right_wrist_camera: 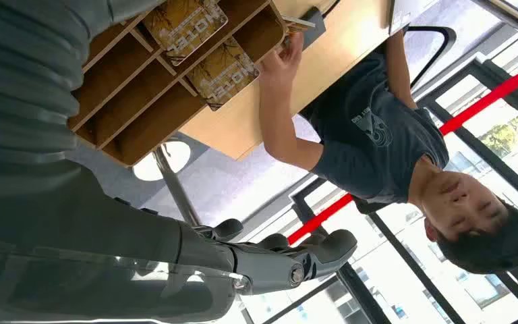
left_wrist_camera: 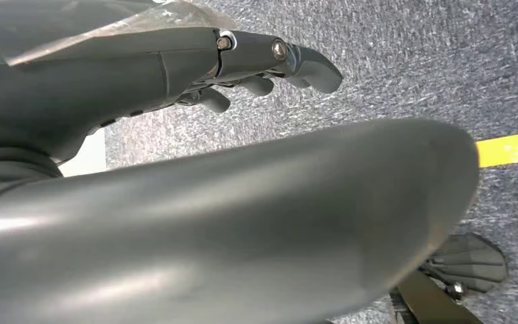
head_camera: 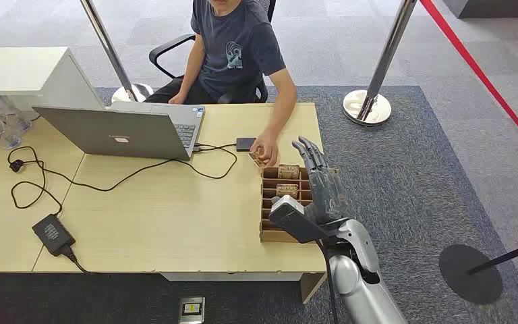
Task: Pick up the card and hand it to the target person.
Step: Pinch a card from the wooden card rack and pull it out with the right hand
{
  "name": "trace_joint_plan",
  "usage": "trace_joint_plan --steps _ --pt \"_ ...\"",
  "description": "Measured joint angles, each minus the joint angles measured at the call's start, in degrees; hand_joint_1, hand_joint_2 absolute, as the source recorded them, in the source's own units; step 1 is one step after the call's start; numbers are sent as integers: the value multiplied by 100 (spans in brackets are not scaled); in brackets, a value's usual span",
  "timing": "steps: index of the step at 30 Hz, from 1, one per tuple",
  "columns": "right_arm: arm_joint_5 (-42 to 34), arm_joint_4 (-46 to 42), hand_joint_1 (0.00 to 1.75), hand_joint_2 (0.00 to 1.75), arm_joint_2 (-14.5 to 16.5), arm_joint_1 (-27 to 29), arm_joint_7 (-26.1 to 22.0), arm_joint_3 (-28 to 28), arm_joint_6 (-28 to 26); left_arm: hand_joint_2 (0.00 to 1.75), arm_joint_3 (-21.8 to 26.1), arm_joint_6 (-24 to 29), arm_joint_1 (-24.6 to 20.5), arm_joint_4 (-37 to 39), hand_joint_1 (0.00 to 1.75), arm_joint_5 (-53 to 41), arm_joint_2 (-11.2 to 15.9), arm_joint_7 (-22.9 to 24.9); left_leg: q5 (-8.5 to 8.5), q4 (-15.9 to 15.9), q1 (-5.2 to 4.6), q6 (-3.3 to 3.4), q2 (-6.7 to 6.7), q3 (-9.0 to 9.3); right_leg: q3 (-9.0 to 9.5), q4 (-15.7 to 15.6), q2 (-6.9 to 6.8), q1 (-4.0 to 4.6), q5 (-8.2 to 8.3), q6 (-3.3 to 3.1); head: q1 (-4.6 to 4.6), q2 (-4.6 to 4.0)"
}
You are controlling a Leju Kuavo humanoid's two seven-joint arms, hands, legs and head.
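A card (head_camera: 258,159) sat pinched in the seated person's hand (head_camera: 265,150), at the far end of the wooden slotted box (head_camera: 284,233), which held more cards (head_camera: 285,190). Your right hand (head_camera: 318,182) hovered above that box, fingers extended, empty. Your left hand (left_wrist_camera: 175,74) hung over carpet, fingers extended, holding nothing.
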Motion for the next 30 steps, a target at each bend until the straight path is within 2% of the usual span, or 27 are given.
trace_joint_plan --steps 2,11,15,30 --pt "153 3 0 175 -12 -26 126 53 -10 0 1 2 0 0 0 4 -1 -3 0 0 0 0 0 0 0 0 0 0 0 0 1 -1" --pt "1759 118 0 175 -97 -228 1459 528 -14 0 3 2 2 0 0 27 -1 51 0 0 0 0 0 -2 0 0 0 0 0 0 1 -1" --pt "2117 214 0 175 -97 -316 1831 688 11 0 10 8 7 0 0 57 -1 63 0 0 0 0 -1 -2 -1 0 0 0 0 0 0 0" --pt "2179 397 0 175 -92 -411 1922 860 17 0 31 22 16 0 0 61 -1 63 0 0 0 0 -1 -3 -1 0 0 0 0 0 0 -1"
